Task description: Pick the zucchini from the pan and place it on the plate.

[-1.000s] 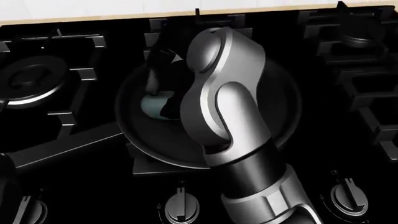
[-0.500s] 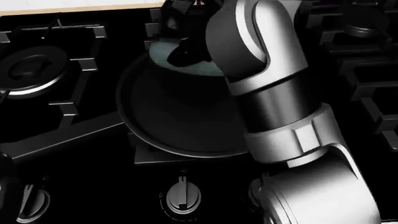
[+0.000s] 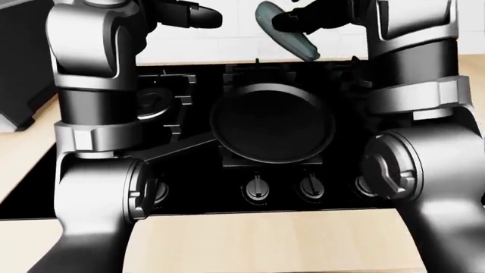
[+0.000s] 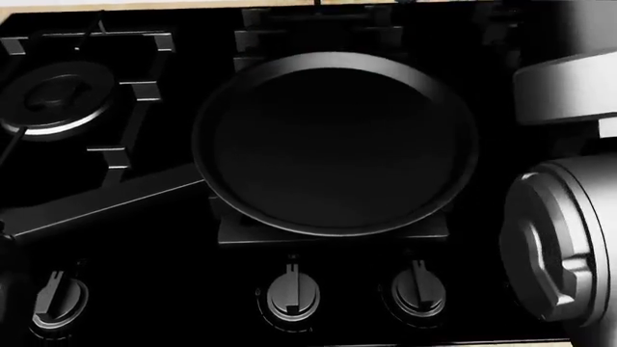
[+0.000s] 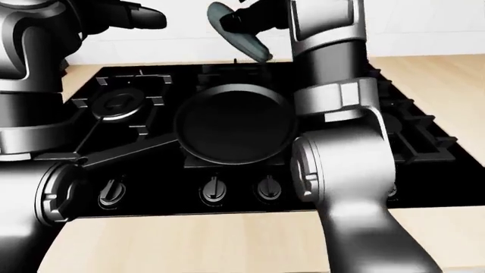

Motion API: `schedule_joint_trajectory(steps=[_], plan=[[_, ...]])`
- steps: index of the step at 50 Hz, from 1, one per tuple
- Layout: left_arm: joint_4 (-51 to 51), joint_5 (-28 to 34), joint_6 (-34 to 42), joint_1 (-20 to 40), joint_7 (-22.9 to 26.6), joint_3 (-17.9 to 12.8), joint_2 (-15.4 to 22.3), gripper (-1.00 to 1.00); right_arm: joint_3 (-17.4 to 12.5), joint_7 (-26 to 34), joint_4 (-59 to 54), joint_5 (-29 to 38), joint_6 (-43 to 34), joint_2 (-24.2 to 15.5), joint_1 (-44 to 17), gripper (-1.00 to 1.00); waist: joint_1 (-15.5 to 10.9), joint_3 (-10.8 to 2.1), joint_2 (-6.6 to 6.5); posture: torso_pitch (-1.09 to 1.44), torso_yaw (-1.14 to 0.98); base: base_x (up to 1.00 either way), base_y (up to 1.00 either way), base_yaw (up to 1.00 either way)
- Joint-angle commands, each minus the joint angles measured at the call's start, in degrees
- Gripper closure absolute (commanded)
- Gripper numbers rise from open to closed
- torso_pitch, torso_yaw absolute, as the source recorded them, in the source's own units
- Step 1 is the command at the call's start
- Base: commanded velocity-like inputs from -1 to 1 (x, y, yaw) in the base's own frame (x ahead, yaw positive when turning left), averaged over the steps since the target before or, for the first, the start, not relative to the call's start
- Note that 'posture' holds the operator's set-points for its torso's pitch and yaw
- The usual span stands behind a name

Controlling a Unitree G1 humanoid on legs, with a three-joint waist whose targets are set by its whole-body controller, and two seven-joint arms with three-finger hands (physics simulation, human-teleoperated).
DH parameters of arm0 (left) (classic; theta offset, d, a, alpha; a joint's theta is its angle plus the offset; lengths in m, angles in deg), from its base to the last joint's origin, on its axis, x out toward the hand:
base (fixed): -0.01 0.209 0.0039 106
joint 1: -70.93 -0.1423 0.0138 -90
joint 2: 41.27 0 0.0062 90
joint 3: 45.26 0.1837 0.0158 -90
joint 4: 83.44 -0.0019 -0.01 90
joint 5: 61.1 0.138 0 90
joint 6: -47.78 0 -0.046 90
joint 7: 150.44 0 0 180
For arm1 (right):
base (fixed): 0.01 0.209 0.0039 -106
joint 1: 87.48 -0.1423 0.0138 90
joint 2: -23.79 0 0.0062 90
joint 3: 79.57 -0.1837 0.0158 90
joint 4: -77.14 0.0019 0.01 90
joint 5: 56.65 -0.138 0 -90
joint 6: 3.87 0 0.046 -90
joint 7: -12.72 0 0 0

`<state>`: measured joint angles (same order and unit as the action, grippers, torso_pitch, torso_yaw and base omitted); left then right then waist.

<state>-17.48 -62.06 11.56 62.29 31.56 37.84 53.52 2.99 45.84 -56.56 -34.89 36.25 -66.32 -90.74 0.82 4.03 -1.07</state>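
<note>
Since half a second earlier your right arm had moved up and to the right in the head view, taking the zucchini with it, so the pan lay bare on the black stove. Your right hand was raised well above the pan, near the top edge of the left-eye view, with its dark fingers closed round the upper part of the pale green zucchini. That zucchini hung tilted, its lower end pointing down and to the right, above the pan's far rim and clear of it. Your left hand was held high to the left of the zucchini, apart from it, with nothing in it; how far its fingers were spread you could not tell from these views. Left of the pan sat a round burner under its grate, and the pan's handle ran down-left from the rim. Below the pan stood a row of control knobs.
</note>
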Motion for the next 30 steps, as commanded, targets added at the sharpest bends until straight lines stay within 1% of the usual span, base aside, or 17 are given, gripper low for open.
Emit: schedule_joint_trajectory(steps=[1,6,10,17,18,19,20,22,23,24,25,26,27,28,29,30], plan=[[1.51,0.33,-1.73,2.27,-0.08,-0.38,0.76,-1.0,0.25,-1.93,1.53,-2.94,1.83,-1.31,-2.0,1.0,-0.06,-1.89,0.0,0.0,0.0,0.0,0.0,0.0],[0.93,0.44,-1.96,2.77,0.05,-0.44,0.91,-1.0,0.47,-5.14,-0.13,-6.39,3.9,-2.95,-1.51,1.0,-0.26,-1.95,0.25,0.0,0.0,0.0,0.0,0.0],[1.88,0.45,-1.28,2.77,0.14,-0.47,0.92,-1.0,0.41,-7.07,0.95,-8.61,4.61,-3.8,-0.37,1.0,-0.41,-1.98,0.45,0.0,0.0,0.0,0.0,0.0],[3.57,0.5,-0.3,2.09,0.06,-0.37,0.54,-1.0,1.0,-8.19,3.99,-11.31,3.76,-4.65,1.84,1.0,-0.55,-1.97,0.67,0.0,0.0,0.0,0.0,0.0],[3.78,0.52,-0.24,1.93,0.02,-0.3,0.38,-1.0,1.13,-8.24,4.21,-11.51,3.61,-4.79,2.06,1.0,-0.68,-3.51,0.57,0.0,0.0,0.0,-0.2,0.0],[3.83,0.52,-0.18,1.93,0.0,-0.28,0.3,-1.0,1.18,-8.24,4.36,-11.73,3.42,-4.91,2.09,1.0,-0.62,-3.76,-0.17,0.0,0.0,0.0,-0.24,0.0],[3.94,0.55,-0.1,1.93,0.0,-0.23,0.23,-1.0,1.22,-8.29,4.53,-11.92,3.3,-5.0,2.13,1.0,-0.56,-3.57,-0.78,0.0,0.0,0.0,-0.24,0.0],[4.23,0.55,0.25,2.21,0.05,-0.26,0.27,-1.0,1.63,-7.78,4.98,-12.09,2.77,-5.41,2.4,1.0,-0.77,-4.76,-1.03,0.0,0.0,0.0,-0.26,0.0],[4.4,0.54,0.37,2.16,0.06,-0.28,0.25,-1.0,1.84,-7.66,5.21,-12.07,2.57,-5.47,2.48,1.0,-0.73,-5.13,-1.28,0.0,0.0,0.0,-0.27,0.0],[4.58,0.52,0.51,2.15,0.1,-0.32,0.29,-1.0,2.03,-7.54,5.44,-12.01,2.38,-5.52,2.57,1.0,-0.59,-5.54,-1.09,0.0,0.0,0.0,-0.27,0.0],[4.57,0.51,0.55,2.18,0.13,-0.37,0.36,-1.0,2.06,-7.51,5.52,-12.0,2.25,-5.56,2.51,1.0,-0.68,-5.63,-0.42,0.0,0.0,0.0,-0.28,0.0],[4.56,0.51,0.54,2.18,0.13,-0.4,0.4,-1.0,2.09,-7.48,5.62,-11.99,2.11,-5.58,2.44,1.0,-0.87,-5.27,0.27,0.0,0.0,0.0,-0.27,0.0],[4.58,0.5,0.54,2.16,0.14,-0.41,0.4,-1.0,2.09,-7.48,5.69,-11.99,2.06,-5.57,2.44,1.0,-1.18,-4.73,1.27,0.0,0.0,0.0,-0.28,0.0],[4.56,0.49,0.52,2.14,0.13,-0.43,0.4,-1.0,2.12,-7.49,5.71,-11.98,2.01,-5.53,2.45,1.0,-1.27,-4.17,2.57,0.0,0.0,0.0,-0.32,0.0],[4.55,0.48,0.5,2.1,0.13,-0.43,0.38,-1.0,2.13,-7.53,5.77,-11.98,2.01,-5.48,2.48,1.0,-1.3,-3.97,4.37,0.0,0.0,0.0,-0.33,0.0],[4.59,0.49,0.48,2.02,0.14,-0.4,0.38,-1.0,2.16,-7.55,5.83,-11.97,2.04,-5.43,2.61,1.0,-1.16,-3.63,3.43,0.0,0.0,0.0,-0.33,0.0]])
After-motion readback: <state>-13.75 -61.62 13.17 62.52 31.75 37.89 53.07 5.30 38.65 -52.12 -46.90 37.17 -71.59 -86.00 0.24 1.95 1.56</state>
